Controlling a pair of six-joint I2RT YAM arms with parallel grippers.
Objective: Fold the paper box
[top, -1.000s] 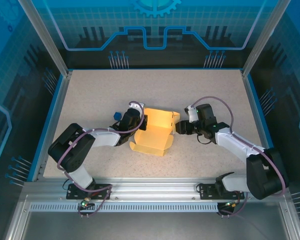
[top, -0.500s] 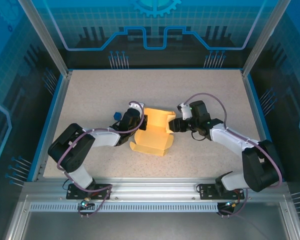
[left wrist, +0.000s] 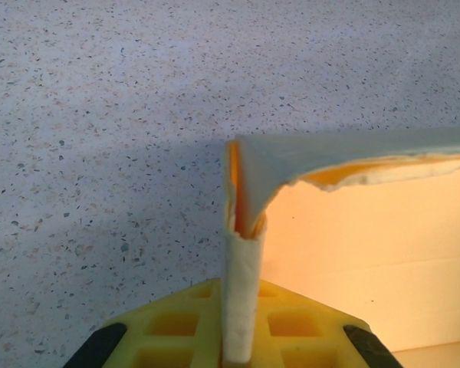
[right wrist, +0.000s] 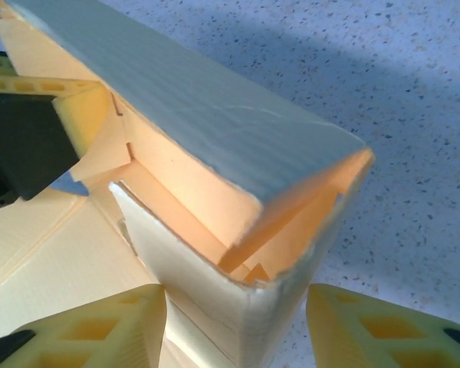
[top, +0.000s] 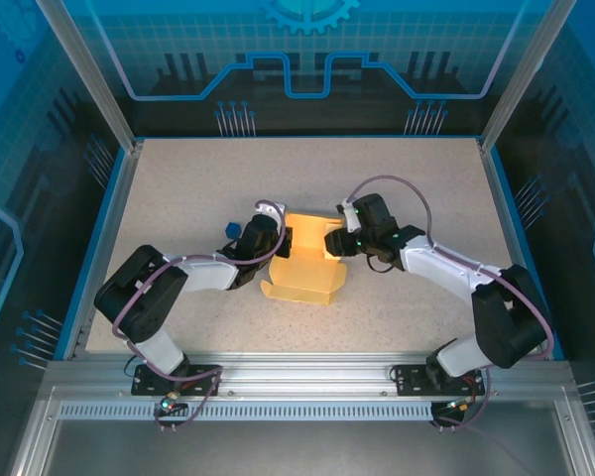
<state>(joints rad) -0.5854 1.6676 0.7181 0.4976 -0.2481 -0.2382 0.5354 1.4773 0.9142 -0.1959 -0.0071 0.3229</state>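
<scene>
Paper box (top: 302,270) is lying partly folded at the middle of the worktop (top: 178,188); left tool (top: 284,243) is pinching its upright left wall, while right tool (top: 333,244) is straddling the right corner, jaws parted.

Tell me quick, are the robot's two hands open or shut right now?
Left gripper: shut, pinching a wall of the paper box.
Right gripper: open, one finger on either side of the box's corner.
</scene>
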